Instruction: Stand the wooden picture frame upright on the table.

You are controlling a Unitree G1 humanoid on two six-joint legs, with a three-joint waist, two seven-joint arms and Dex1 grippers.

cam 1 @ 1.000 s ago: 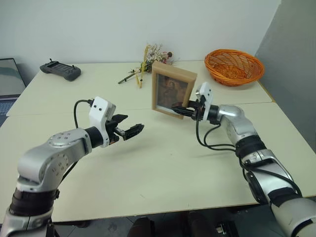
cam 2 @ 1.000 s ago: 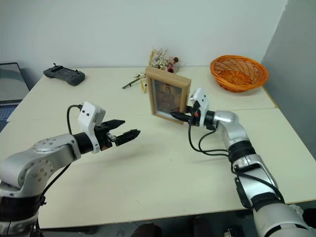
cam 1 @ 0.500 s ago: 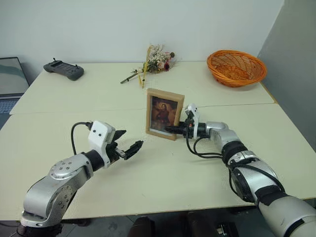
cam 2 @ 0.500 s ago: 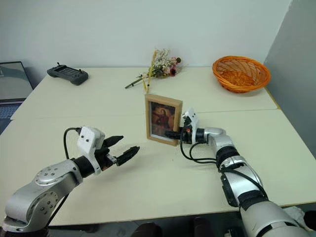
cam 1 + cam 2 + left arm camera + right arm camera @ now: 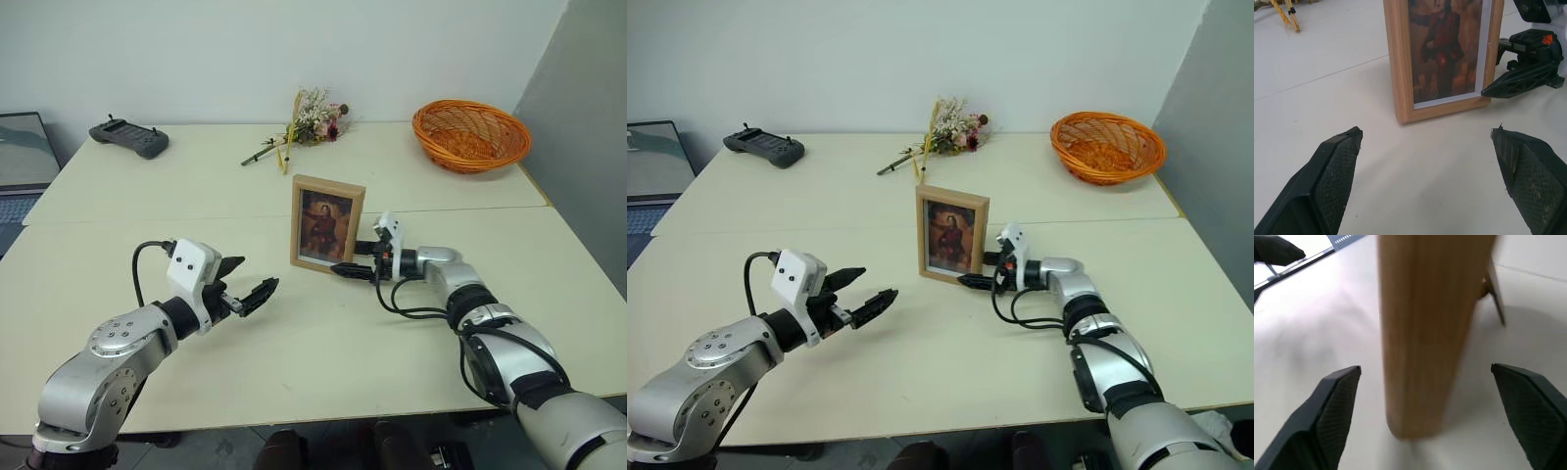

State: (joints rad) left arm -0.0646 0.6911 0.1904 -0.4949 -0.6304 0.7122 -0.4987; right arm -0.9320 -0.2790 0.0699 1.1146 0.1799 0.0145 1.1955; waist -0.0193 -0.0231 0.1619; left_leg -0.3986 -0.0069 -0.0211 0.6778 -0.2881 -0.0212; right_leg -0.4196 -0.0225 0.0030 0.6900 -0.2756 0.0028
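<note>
The wooden picture frame (image 5: 327, 223) stands upright on the cream table (image 5: 392, 343), just in front of the seam, with its dark portrait facing me. My right gripper (image 5: 351, 262) is open at the frame's lower right edge. In the right wrist view the frame's side (image 5: 1425, 333) sits between the spread fingers (image 5: 1334, 401) without touching them, and the fold-out stand (image 5: 1496, 296) props it from behind. My left gripper (image 5: 257, 276) hovers open to the front left of the frame, with nothing between its fingertips (image 5: 1339, 161).
An orange wicker basket (image 5: 470, 132) sits at the back right. A bunch of dried flowers (image 5: 309, 117) lies behind the frame. A black controller (image 5: 127, 137) is at the back left, and a laptop (image 5: 15, 157) is at the left edge.
The right gripper lowered the frame from the air onto the table, then opened and let go. The left arm sank slightly. The camera view shifted.
</note>
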